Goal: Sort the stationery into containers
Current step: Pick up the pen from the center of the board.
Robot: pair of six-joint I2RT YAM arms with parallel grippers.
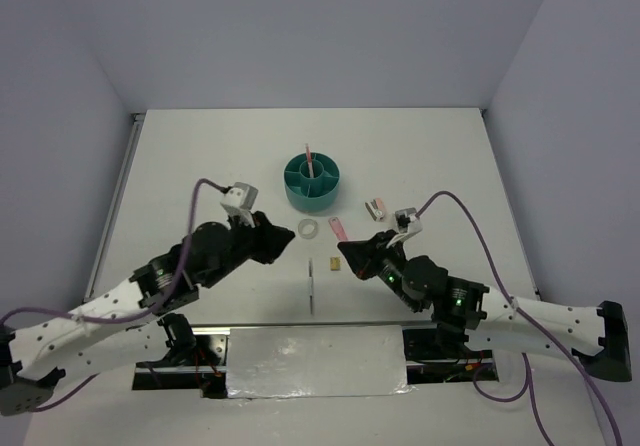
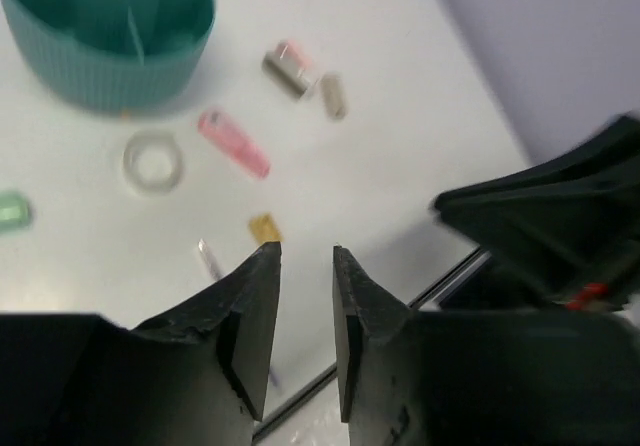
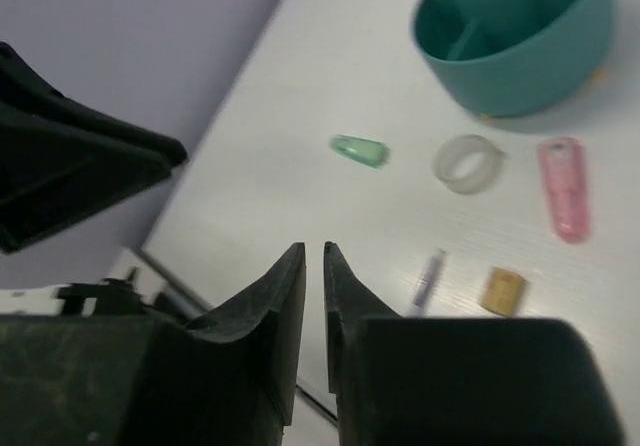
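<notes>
You are between picks: one pink-red pen (image 1: 309,156) stands in the centre cup of the teal organiser (image 1: 297,198), and the other items lie loose on the bench (image 1: 200,166) in front of it. Your left tool (image 2: 305,251) has its jaws a little apart with nothing between them. Your right tool (image 3: 312,248) shows only a slit and is empty too. Both hover facing each other, with the thin pale pen (image 1: 312,288) and the yellow block (image 1: 333,264) between them. Nearer the organiser lie the tape ring (image 1: 308,229) and pink box cutter. The mint-green capsule (image 3: 360,150) sits left of the ring, and the pink-white piece (image 1: 376,207) and beige piece (image 2: 333,96) lie off to the right. My read: pick one item, spread the jaws wider and come straight down. Send one arm at a time, since the tools are close together. The pale pen lies nearest the bench's front edge, so don't nudge it outward. The far and side areas offer plenty of room.
</notes>
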